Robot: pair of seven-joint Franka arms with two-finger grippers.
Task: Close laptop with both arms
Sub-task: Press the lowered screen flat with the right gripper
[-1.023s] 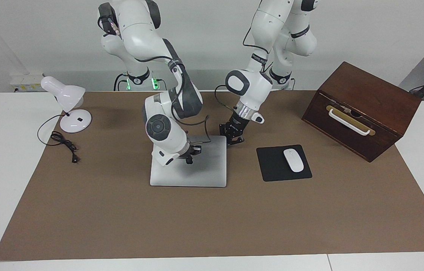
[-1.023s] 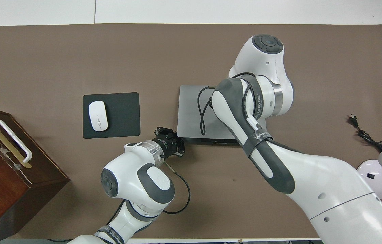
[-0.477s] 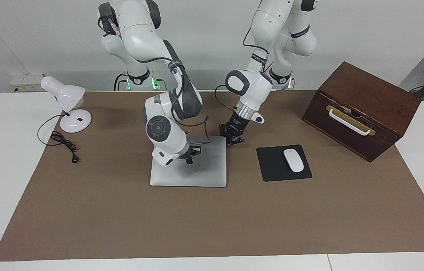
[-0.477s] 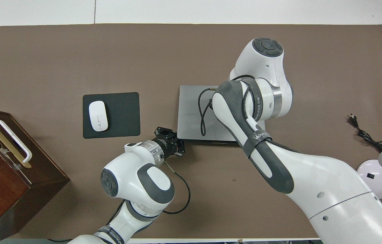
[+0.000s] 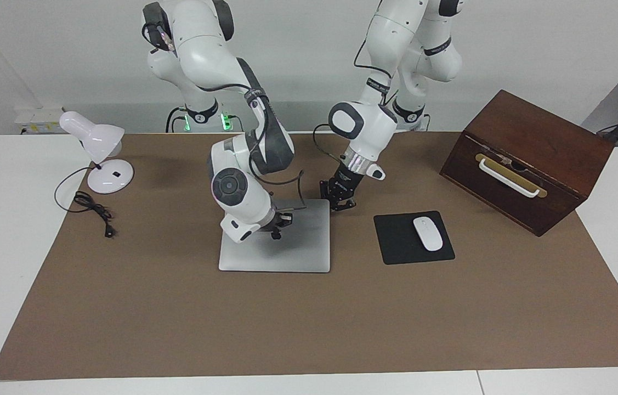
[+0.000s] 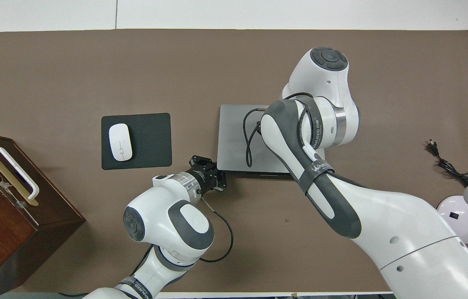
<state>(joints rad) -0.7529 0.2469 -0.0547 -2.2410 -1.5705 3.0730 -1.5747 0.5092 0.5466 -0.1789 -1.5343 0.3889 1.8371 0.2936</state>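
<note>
I see 1 laptop [image 5: 275, 244], lid flat down, mid-table on the brown mat [image 5: 309, 329]. Right claw [image 5: 276, 226] is over the lid, tips together, holding nothing. Left claw [image 5: 341, 201] sits at the lid's corner nearest the robots, toward the mouse pad [image 5: 402, 241], also pinched closed & empty. "WANEED" reads on the right arm's strap [image 6: 317, 167]. Also 1 white mouse [image 5: 427, 233], 1 wooden box [image 5: 528, 159], 1 lamp [image 5: 97, 148].
</note>
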